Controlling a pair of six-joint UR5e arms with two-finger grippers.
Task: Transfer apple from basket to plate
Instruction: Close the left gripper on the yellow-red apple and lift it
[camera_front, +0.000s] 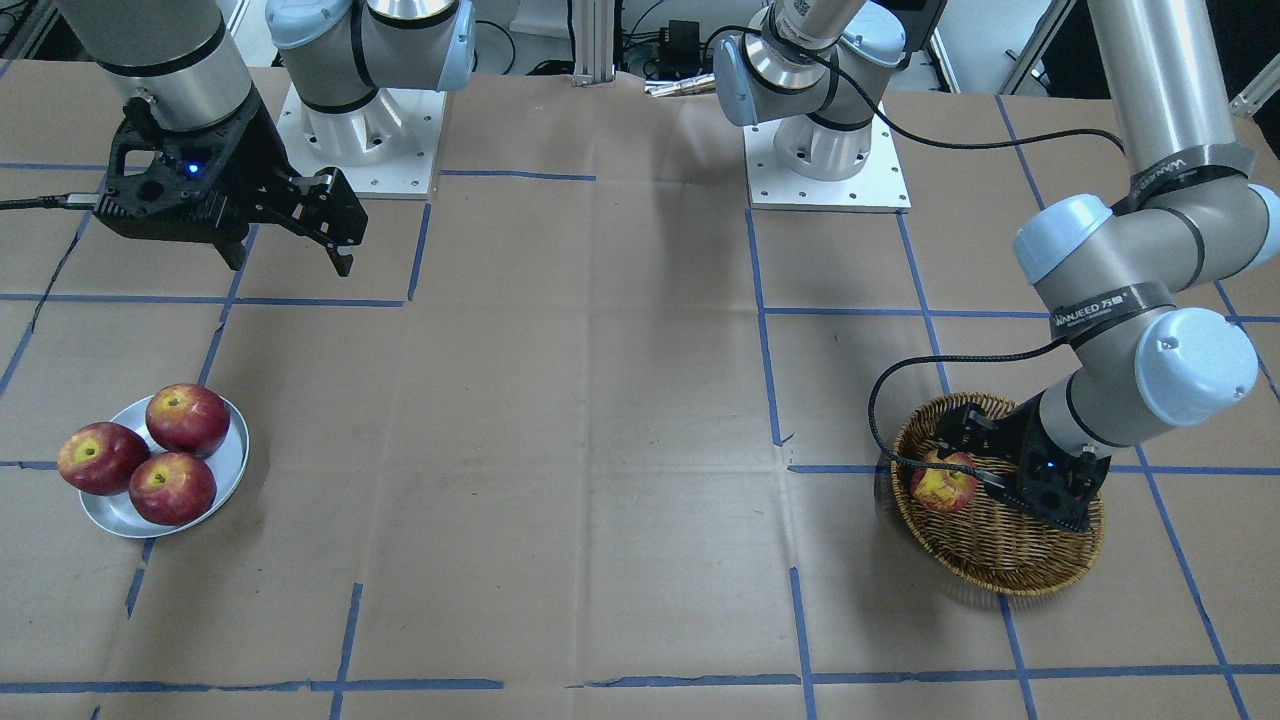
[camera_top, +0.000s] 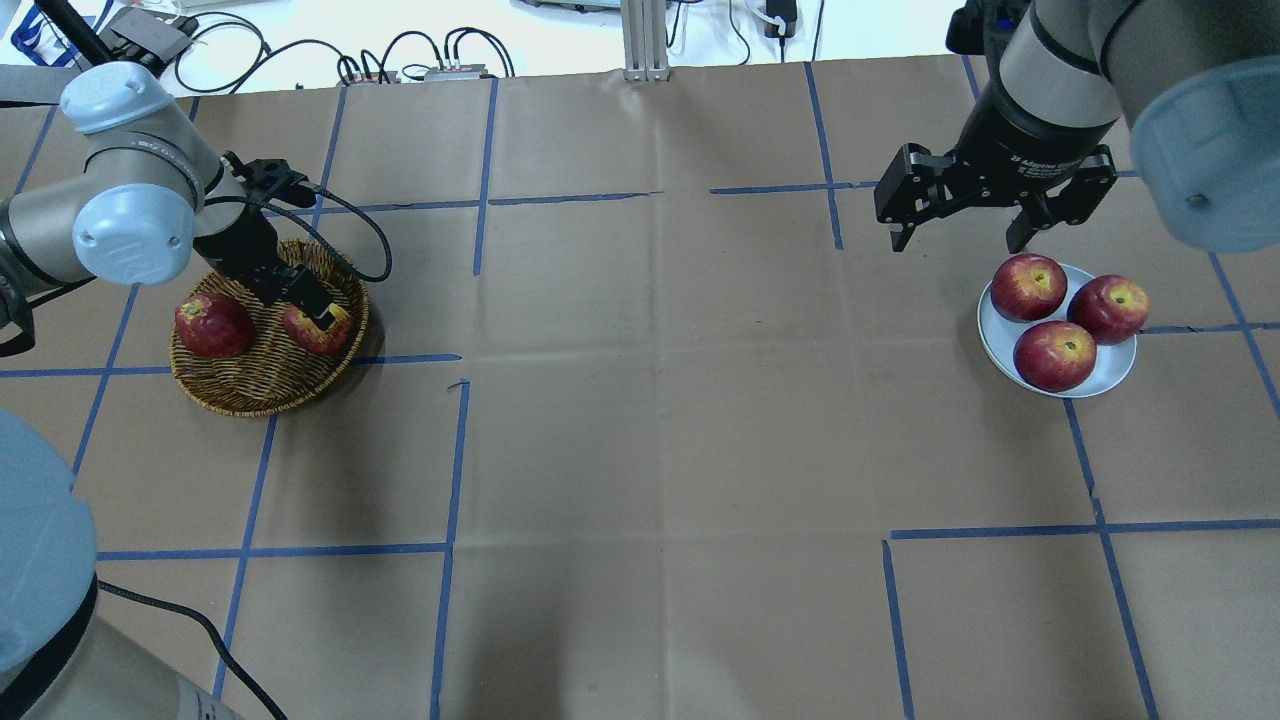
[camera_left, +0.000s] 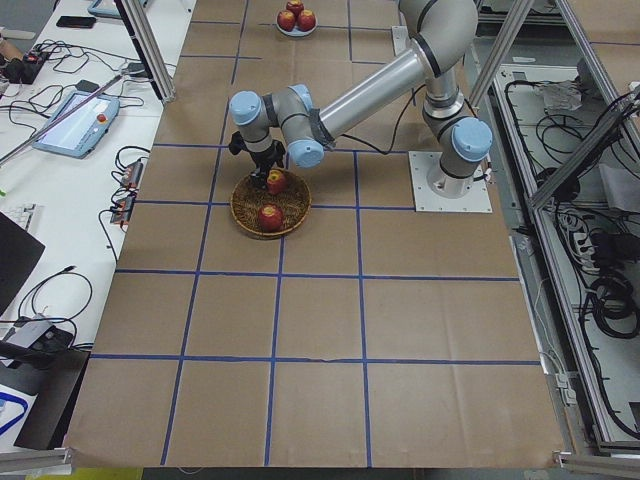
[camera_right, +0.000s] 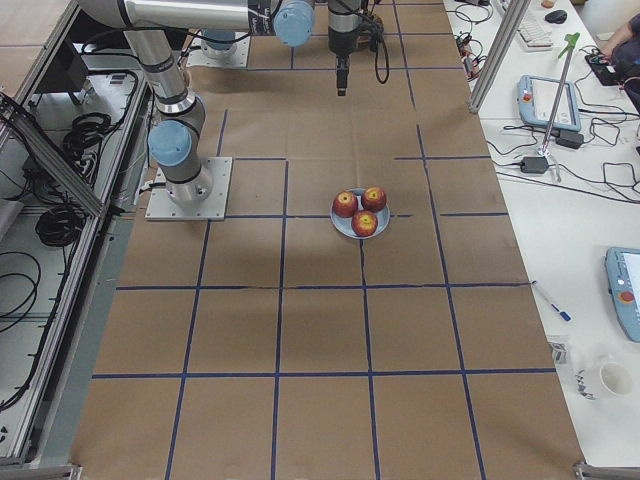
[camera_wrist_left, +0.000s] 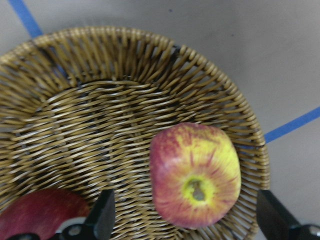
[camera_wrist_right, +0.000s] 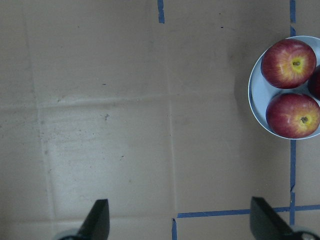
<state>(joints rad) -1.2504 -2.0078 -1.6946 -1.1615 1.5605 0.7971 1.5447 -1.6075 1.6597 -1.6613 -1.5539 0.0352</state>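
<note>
Left wrist-mounted view is showing the apple (camera_wrist_left: 195, 175) lying inside the basket (camera_wrist_left: 150, 37), close to the rim wall on one side, with its stem end and yellow patch facing up toward the camera. The left end effector (camera_wrist_left: 187, 216) is hanging over it with fingers spread wide, one on each side of the fruit and neither touching it. A second, dark red apple (camera_wrist_left: 40, 215) is sitting in the same basket, apart from the target and just beside one finger.

Handling, as judged: the fruit is looking firm, smooth-skinned and moderately weighty, so it is likely to be slipping under a light pinch and bruising under a hard one. Taking hold across the widest part of the body, with the fingers reaching well down the sides, is appearing the sound choice. The stem well is offering nothing to grip.

Obstructions noted: the basket wall is crowding the finger on the rim side, and the round fruit may be rolling on the weave if nudged. The wrist cable (camera_top: 383, 250) is looping out past the basket's edge. Overhead exterior view is showing the plate (camera_top: 1115, 365) lying well apart across the bench (camera_top: 650, 400) and already carrying three red apples (camera_top: 1055, 355), leaving little bare metal for a fourth. The right end effector (camera_top: 955, 240) is hanging spread near the plate, holding nothing, and may be hindering the approach
</note>
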